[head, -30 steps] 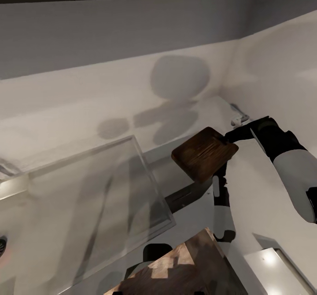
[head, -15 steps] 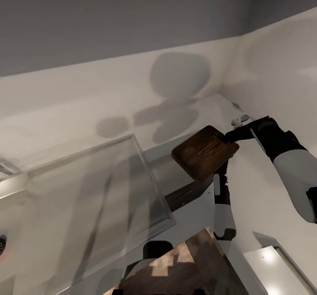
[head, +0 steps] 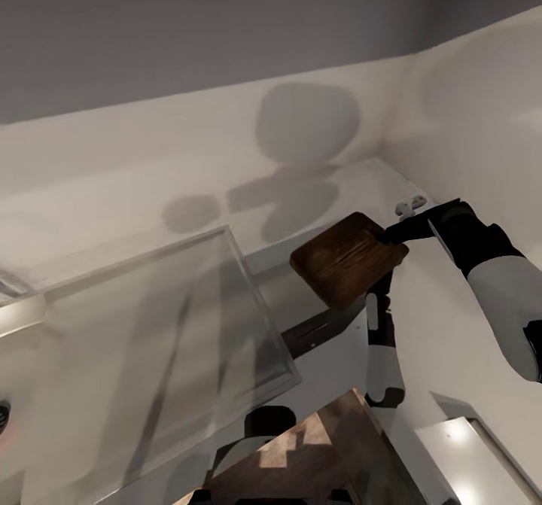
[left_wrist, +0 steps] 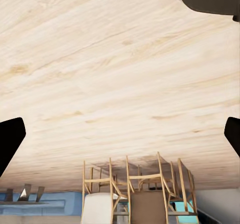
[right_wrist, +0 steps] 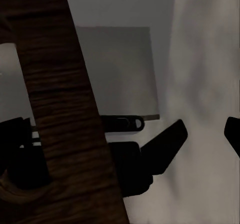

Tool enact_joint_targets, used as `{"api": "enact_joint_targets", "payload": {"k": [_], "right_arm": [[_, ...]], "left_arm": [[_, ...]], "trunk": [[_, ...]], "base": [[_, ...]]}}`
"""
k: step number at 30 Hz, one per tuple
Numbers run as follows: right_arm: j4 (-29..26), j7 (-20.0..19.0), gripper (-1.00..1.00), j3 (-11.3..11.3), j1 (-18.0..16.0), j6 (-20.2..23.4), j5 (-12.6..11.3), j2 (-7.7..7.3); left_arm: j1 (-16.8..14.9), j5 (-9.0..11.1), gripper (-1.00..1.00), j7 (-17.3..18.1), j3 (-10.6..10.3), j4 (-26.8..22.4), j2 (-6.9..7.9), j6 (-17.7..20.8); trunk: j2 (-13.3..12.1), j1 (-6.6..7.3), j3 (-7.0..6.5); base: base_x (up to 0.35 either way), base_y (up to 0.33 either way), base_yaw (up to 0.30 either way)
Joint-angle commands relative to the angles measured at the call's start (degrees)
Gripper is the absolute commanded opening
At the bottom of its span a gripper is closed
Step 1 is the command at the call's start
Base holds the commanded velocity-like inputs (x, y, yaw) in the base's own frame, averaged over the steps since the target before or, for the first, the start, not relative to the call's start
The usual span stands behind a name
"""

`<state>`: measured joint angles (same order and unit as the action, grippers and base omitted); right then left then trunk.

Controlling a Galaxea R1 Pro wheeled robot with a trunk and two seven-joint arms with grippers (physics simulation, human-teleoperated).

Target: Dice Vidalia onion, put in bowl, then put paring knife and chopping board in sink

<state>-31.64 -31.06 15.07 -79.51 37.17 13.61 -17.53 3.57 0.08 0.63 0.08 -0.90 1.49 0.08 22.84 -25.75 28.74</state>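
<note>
The right gripper (head: 391, 232) is wide open, with one end of the board (head: 345, 259) between its fingers. It holds the brown wood board up in the air, a bit tilted, over the grey counter (head: 150, 189). The board is near the corner where two pale walls meet. The black and white right arm (head: 489, 264) reaches in from the side to hold it. In the right wrist view the board (right_wrist: 65, 114) looks big and dark and runs up through the picture, with its slot handle (right_wrist: 12, 81) showing as a pale gap. One black finger (right_wrist: 170, 141) of the gripper sticks out past the board's edge. The sink (head: 158, 339) is just beside the board and lower down, a big see-through box with nothing to be seen in it. A round grey shadow (head: 305, 125) falls on the wall behind the board. At the bottom of the head view there is a patch of wood floor (head: 301, 452). The left gripper (left_wrist: 120, 134) is wide open and holds nothing. Its two black fingertips (left_wrist: 10, 136) sit far apart at the sides of the left wrist view. Past them is the pale wood floor (left_wrist: 115, 69), and some wood chairs (left_wrist: 135, 189) stand farther off.
</note>
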Motion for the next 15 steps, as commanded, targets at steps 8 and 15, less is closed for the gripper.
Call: {"api": "enact_joint_targets", "payload": {"k": [8, 15], "right_arm": [[-0.09, -0.46, 1.00, 0.16, -0.03, 0.09, 0.68, -0.05], [-0.09, -0.41, -1.00, 0.16, -0.03, 0.07, 0.72, -0.05]], "left_arm": [[0.03, 0.01, 1.00, 0.06, 0.01, -0.07, 0.00, 0.01], [0.03, 0.01, 1.00, 0.05, 0.01, -0.08, -0.07, 0.01]], "trunk": [[0.08, -0.03, 0.13], [0.08, -0.03, 0.13]], "base": [[0.000, 0.000, 0.000], [0.000, 0.000, 0.000]]}}
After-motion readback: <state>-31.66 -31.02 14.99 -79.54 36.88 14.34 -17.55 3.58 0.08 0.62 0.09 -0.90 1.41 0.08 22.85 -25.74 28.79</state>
